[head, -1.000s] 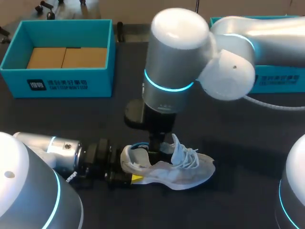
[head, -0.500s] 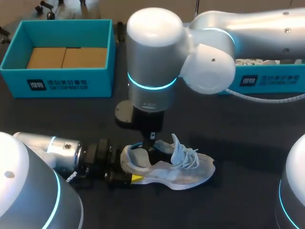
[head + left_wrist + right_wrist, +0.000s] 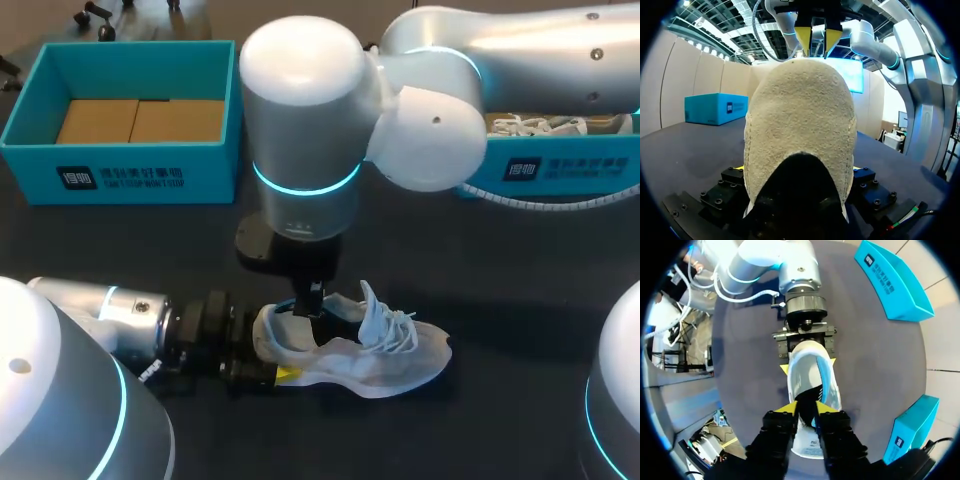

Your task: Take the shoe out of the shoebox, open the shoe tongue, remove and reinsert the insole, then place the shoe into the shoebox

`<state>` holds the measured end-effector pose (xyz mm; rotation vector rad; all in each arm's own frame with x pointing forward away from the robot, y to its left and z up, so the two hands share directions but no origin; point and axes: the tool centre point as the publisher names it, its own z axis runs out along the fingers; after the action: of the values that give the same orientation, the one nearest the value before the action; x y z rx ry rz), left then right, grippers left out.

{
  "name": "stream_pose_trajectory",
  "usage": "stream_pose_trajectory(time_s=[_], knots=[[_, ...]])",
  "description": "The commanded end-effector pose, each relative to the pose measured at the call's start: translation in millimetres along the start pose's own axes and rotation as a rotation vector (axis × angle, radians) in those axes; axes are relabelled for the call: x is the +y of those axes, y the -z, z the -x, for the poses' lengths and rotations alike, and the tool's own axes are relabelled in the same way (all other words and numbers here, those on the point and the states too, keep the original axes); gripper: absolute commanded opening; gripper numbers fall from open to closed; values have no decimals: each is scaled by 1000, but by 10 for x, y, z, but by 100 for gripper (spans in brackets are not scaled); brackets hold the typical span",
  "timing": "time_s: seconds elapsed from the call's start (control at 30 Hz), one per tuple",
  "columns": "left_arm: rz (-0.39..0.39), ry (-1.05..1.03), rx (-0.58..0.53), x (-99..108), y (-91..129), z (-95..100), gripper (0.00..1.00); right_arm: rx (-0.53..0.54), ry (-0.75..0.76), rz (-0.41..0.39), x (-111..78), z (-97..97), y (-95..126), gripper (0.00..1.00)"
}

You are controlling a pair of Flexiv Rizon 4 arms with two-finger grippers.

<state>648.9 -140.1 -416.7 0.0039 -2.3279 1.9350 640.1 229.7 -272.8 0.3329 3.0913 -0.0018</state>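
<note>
A pale grey-white shoe [image 3: 385, 358] stands upright on the dark table, laces loose and tongue [image 3: 372, 305] pulled up. My left gripper [image 3: 268, 350] comes in low from the left. It is shut wide on the heel [image 3: 800, 120], a yellow tip on either side. From above, my right gripper [image 3: 314, 298] hangs over the shoe's opening [image 3: 812, 382]. Its yellow fingertips [image 3: 786, 409] stand narrowly apart, with only the dark inside of the shoe showing between them. The same gripper [image 3: 818, 37] shows just above the heel's top edge.
A teal shoebox [image 3: 120, 178] with brown cardboard inside stands at the back left. A second teal box [image 3: 560, 172] with white contents sits at the back right, partly behind my right arm. My right arm's big joint [image 3: 300, 110] overhangs the table's middle.
My right arm has swung left and its gripper has shifted slightly left and up over the shoe's opening. The shoe and my left gripper have not moved.
</note>
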Motion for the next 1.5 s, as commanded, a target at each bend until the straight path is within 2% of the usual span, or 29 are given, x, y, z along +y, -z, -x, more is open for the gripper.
stream_pose_trajectory(time_s=[0.03, 0.43, 0.67, 1.03, 1.37, 1.5], knots=[[1, -1, -2, -3, -7, -6, 0, 5, -11, -24, 72, 12, -88, 30], [1, -1, -2, -3, -7, -6, 0, 30, -117, 2, -41, 14, -175, 30], [1, -1, -2, -3, -7, -6, 0, 20, -142, -10, -55, 16, -143, 39], [1, -1, -2, -3, -7, -6, 0, 43, -131, -2, 9, 167, -196, 42], [1, -1, -2, -3, -7, -6, 0, 109, -184, -1, -87, 193, -353, 41], [1, -1, -2, -3, -7, -6, 0, 127, -204, 4, -130, 159, -404, 37]])
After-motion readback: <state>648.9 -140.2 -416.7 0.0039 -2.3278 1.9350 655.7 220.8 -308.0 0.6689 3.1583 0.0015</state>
